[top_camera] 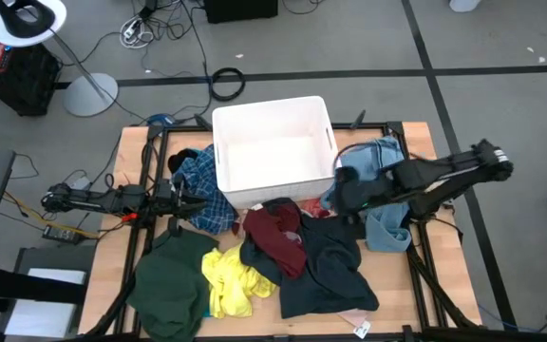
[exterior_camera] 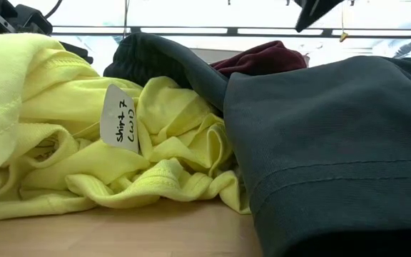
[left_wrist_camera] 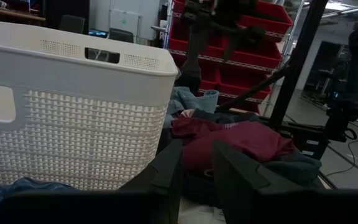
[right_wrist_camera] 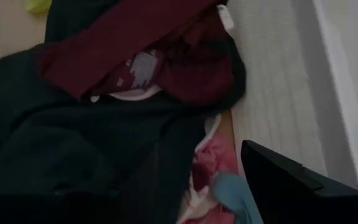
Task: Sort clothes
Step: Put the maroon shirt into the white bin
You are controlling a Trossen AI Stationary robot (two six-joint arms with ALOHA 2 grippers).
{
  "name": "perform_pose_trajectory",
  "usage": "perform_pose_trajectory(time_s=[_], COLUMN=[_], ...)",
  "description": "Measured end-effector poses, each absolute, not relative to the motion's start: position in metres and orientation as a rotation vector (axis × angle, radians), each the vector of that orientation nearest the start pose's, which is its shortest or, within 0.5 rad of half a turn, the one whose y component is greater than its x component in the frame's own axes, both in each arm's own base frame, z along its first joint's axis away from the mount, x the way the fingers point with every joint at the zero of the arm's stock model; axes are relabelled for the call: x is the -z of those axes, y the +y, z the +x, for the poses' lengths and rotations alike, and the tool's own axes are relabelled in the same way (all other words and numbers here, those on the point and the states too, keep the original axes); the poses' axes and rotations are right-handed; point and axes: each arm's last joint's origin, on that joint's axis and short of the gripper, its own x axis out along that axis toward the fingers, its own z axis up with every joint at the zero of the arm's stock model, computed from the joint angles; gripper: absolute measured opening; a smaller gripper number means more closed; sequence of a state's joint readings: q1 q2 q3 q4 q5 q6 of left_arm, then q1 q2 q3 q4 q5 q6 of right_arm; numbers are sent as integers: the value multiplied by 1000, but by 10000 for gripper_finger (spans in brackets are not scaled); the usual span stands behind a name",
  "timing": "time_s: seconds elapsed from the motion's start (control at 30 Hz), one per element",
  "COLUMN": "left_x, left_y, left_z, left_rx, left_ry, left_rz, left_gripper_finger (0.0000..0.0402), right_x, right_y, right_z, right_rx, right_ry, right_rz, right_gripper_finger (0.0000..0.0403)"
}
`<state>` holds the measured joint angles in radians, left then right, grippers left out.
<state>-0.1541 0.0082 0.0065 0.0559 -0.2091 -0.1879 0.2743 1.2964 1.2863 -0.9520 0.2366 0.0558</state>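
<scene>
Overhead, right gripper (top_camera: pixel 346 193) above dark garment's edge, beside white bin (top_camera: pixel 272 119)

A white rectangular plastic bin (top_camera: pixel 273 142) with latticed walls and a slot handle stands at twelve o'clock on the light wooden table (top_camera: pixel 107 237). On the grey floor beyond lie a black coil of cable (top_camera: pixel 227 83) at eleven o'clock and a white round lamp base (top_camera: pixel 90 94) (farther toward ten). Red storage shelving (left_wrist_camera: pixel 244 43) fills the room behind.
</scene>
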Motion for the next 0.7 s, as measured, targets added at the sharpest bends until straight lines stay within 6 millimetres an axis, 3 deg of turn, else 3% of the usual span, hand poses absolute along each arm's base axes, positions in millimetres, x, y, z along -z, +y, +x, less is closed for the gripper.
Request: perform_pose_trajectory(time_s=[0.33, 0.57, 0.7], left_x=[-170, -171, -170], left_y=[-9, -9, -9], left_z=[97, 97, 97], left_rx=[-50, -49, -50], left_ry=[-58, -59, -59], left_rz=[-197, -197, -197], left_gripper_finger=[90, 90, 90], right_x=[-302, -270, -251], right_y=[93, 93, 91], right_z=[317, 361, 373], right_rx=[-25, -45, -70], right_ry=[996, 1034, 1081], right_rz=[-227, -147, -120], right_gripper_finger=[230, 230, 230])
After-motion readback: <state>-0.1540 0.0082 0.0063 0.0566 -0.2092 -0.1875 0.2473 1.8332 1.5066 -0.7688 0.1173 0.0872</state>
